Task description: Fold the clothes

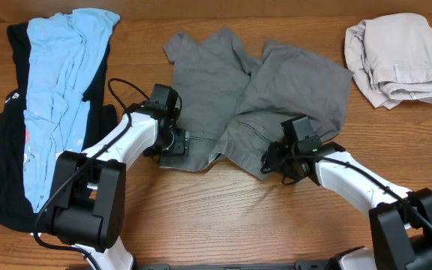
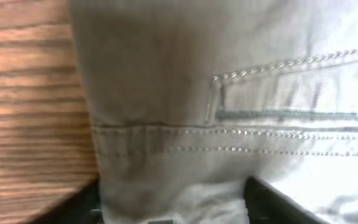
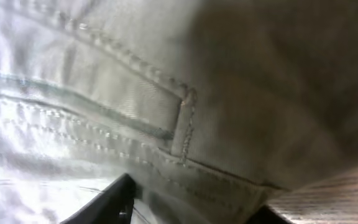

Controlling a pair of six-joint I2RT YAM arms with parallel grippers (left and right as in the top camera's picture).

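Observation:
The grey shorts (image 1: 276,90) lie spread out mid-table, legs pointing away and waistband toward the front. My left gripper (image 1: 172,144) is at the waistband's left corner. In the left wrist view its fingers (image 2: 173,208) are closing on bunched waistband cloth (image 2: 197,74) beside a pocket seam. My right gripper (image 1: 274,161) is at the waistband's right corner. In the right wrist view its fingers (image 3: 191,208) are closing on the cloth (image 3: 260,81) at the table. The light-blue shirt (image 1: 58,90) lies on the black garment (image 1: 6,180) at the far left.
A folded beige garment (image 1: 400,60) sits at the back right corner. Bare wooden table (image 1: 223,217) runs along the front between the two arms. Wood also shows at the left of the left wrist view (image 2: 30,112).

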